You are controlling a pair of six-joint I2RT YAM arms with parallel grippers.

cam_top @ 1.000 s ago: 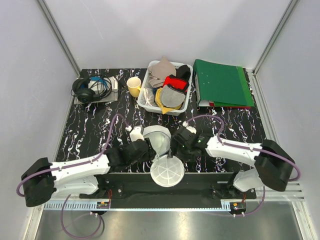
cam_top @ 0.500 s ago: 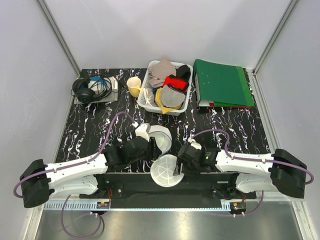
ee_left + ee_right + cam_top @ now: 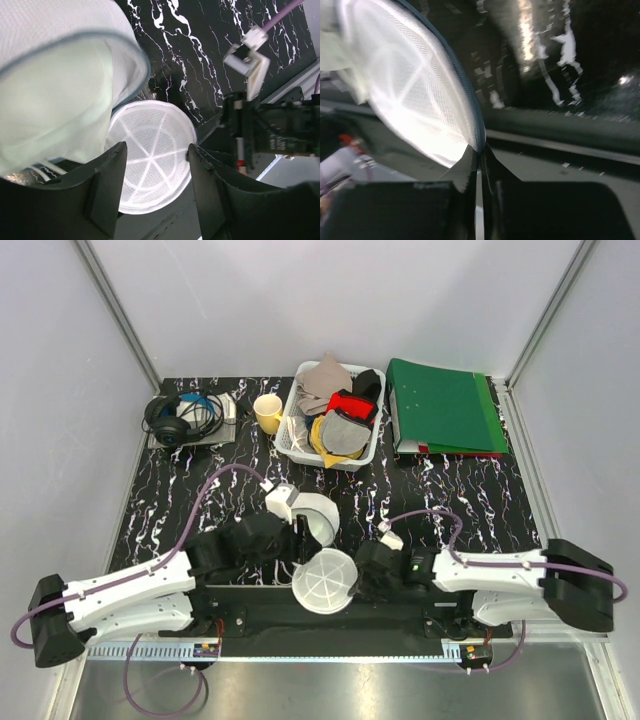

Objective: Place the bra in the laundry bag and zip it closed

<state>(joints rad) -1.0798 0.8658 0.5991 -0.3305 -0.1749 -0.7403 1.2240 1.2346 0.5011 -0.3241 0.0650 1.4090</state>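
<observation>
The laundry bag lies unzipped in two halves. Its flat round mesh half [image 3: 322, 583] hangs over the table's near edge, and its domed half [image 3: 312, 510] stands just behind. The left wrist view shows pale smooth fabric, the bra [image 3: 55, 100], inside the domed mesh half [image 3: 60, 25]. My right gripper [image 3: 479, 150] is shut on the grey zip rim of the flat half [image 3: 415, 85], at that half's right side [image 3: 358, 575]. My left gripper [image 3: 156, 147] is open beside the domed half [image 3: 290, 543]. Nothing is between its fingers; the flat half [image 3: 150, 165] shows beyond them.
A white lattice basket [image 3: 293, 445] of grey, red and yellow garments stands at the back. A yellow cup [image 3: 267, 412] is left of it and green folders [image 3: 445, 405] right. Headphones [image 3: 180, 418] lie at the back left. The table's black front rail [image 3: 400, 600] runs under the flat half.
My right gripper has come down from behind the bag to the near edge and shut on the flat half's rim. The left arm has risen, and the flat half shifted slightly left.
</observation>
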